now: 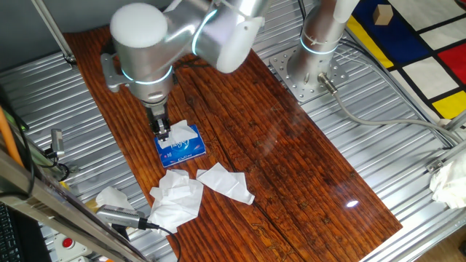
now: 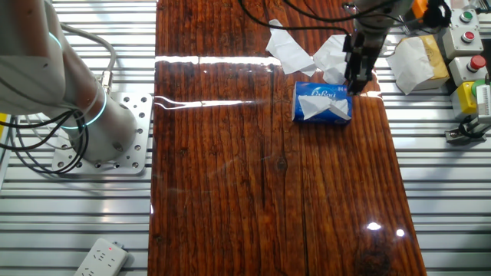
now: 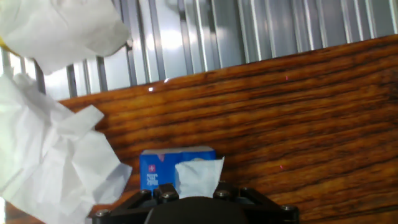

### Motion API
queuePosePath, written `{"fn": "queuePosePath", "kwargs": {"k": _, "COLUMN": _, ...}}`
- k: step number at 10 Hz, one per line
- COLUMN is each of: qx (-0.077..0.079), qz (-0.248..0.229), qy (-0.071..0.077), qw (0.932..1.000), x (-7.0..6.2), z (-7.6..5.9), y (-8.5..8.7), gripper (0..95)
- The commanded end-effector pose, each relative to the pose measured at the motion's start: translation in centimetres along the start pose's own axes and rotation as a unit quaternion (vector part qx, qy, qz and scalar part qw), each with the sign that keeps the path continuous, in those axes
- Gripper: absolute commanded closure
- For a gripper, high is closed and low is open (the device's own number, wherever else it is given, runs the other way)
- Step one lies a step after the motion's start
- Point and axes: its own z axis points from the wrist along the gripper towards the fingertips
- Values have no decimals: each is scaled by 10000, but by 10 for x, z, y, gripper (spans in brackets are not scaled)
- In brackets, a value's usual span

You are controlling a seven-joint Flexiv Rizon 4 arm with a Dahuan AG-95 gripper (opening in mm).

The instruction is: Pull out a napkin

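1. I judge the pull not yet begun: the napkin (image 3: 198,177) stands up out of the slot of the blue pack (image 1: 180,148), its lower part inside, so the sheet is not yet free.

2. The pack lies flat on the wooden board (image 1: 291,160), near the edge closest to the loose tissues. In the other fixed view the napkin shows as a white fold across the pack's top.

3. The gripper (image 1: 164,132) is above the pack, not yet at the napkin's raised tip. In the hand view the tip rises just ahead of the gripper's body. The fingertips are part open, not yet pinching the paper.

4. What is left, as I read it: go down to the napkin, pinch it, then lift until the sheet clears the slot. The pack is light and may rise with it.

5. Count: one pack, one napkin sticking out of it.

6. Loose tissues (image 1: 178,196) lie crumpled on the board beside the pack. I count two clear ones in one fixed view, plus a third wad (image 1: 111,196) off the board on the metal rails. The crumpling makes an exact count uncertain.

7. One arm, one gripper.
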Motion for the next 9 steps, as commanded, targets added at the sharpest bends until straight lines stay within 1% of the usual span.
{"fn": "queuePosePath", "kwargs": {"k": 1, "qx": -11, "qz": -29, "qy": -48, "qw": 10000, "x": 5, "z": -3, "y": 0, "gripper": 760}}
{"fn": "queuePosePath", "kwargs": {"k": 3, "qx": -32, "qz": -57, "qy": -84, "qw": 9999, "x": 10, "z": -6, "y": -3, "gripper": 760}}
{"fn": "queuePosePath", "kwargs": {"k": 5, "qx": -54, "qz": -145, "qy": -133, "qw": 9998, "x": 20, "z": -9, "y": -14, "gripper": 760}}
{"fn": "queuePosePath", "kwargs": {"k": 6, "qx": -49, "qz": -145, "qy": -142, "qw": 9998, "x": 24, "z": -9, "y": -17, "gripper": 760}}
{"fn": "queuePosePath", "kwargs": {"k": 8, "qx": -75, "qz": -85, "qy": -259, "qw": 9996, "x": 39, "z": -5, "y": -21, "gripper": 760}}
{"fn": "queuePosePath", "kwargs": {"k": 9, "qx": -90, "qz": -89, "qy": -308, "qw": 9994, "x": 45, "z": -2, "y": -24, "gripper": 760}}
